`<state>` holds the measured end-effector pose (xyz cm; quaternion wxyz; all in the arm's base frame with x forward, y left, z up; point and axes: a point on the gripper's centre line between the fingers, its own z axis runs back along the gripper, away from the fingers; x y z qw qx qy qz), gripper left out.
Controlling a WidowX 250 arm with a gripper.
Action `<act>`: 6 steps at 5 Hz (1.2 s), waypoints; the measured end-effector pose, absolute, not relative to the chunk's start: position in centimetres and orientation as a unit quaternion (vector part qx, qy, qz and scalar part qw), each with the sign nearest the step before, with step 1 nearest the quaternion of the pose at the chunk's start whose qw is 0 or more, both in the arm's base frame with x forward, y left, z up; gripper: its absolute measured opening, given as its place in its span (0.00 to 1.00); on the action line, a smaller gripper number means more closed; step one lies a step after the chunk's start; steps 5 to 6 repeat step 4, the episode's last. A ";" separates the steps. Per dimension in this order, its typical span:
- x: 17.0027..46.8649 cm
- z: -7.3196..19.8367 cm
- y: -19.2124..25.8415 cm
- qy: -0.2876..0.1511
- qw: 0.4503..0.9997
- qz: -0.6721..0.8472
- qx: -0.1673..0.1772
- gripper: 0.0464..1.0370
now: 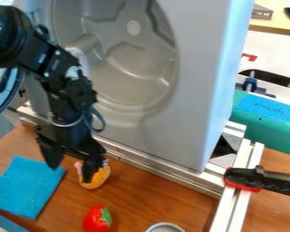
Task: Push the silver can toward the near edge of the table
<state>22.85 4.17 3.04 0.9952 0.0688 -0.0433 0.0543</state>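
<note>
We see a grey panel behind the black gripper, its fingers spread wide, near a blue cloth. One fingertip overlaps the orange toy; pressing off-centre could roll it toward the strawberry.

Black arm observed entering at the upper left of the camera view, sloping down rightward to the wrist, below which the black two-finger gripper hangs steeply, fingertips pointing downward, its two fingers noted spread with a visible gap between them.
</note>
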 end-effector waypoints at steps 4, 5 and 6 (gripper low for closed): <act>19.9 2.9 5.5 0.014 0.999 0.004 0.041 0.96; 19.9 2.9 5.5 0.014 0.999 0.004 0.041 0.96; 19.9 2.9 5.5 0.014 0.999 0.004 0.041 0.96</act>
